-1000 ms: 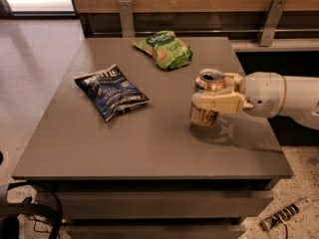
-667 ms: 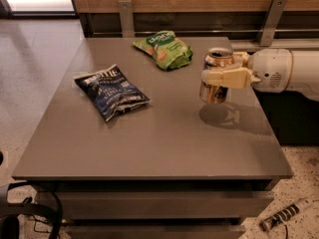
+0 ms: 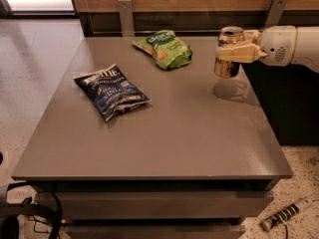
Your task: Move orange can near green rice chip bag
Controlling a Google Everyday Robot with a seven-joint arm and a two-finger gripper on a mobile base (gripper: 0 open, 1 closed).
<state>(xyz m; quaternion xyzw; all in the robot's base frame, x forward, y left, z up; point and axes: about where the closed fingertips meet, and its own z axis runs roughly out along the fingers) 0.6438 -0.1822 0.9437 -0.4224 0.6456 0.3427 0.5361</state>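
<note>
Table (image 3: pixel 199 148), right edge: hand (image 3: pixel 230 48) clamps orange can (image 3: pixel 227 68), clear of green rice chip bag (image 3: pixel 164 48).

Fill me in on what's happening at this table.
The robot's gripper is shut on the orange can, holding it upright just above the table, near its right rear corner. The green rice chip bag lies at the back, left of the can and apart from it. A dark blue chip bag lies farther left.
</note>
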